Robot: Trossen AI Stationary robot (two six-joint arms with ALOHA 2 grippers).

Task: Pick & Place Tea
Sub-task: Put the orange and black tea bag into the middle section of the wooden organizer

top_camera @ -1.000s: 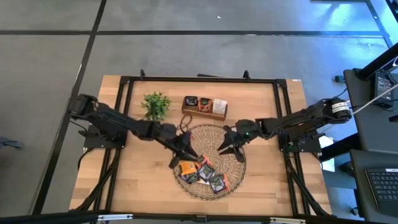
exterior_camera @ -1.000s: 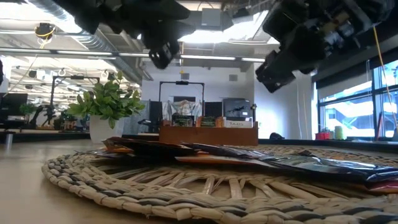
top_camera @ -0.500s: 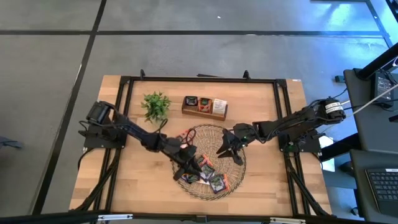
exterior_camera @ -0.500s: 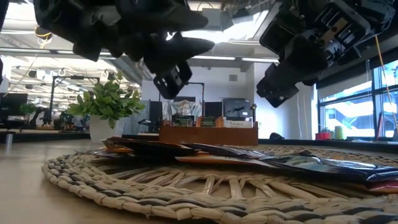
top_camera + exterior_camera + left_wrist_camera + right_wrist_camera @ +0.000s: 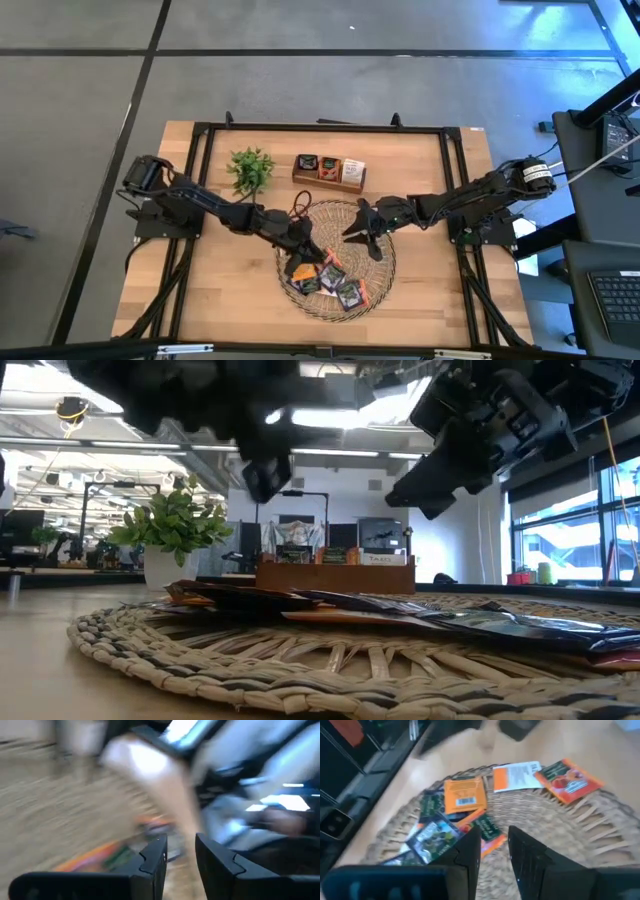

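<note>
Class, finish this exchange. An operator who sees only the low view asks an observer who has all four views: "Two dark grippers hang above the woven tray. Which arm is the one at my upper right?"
Observer: That is the right gripper. From above, it hangs over the half of the woven tray nearer the wooden box.
Operator: Is it carrying any tea?
Observer: No. Its wrist view shows an empty gap between its fingers, and the sachets lie on the tray beyond them.
Operator: And the other one?
Observer: The left gripper is over the tray's left part, right beside the sachets.
</note>
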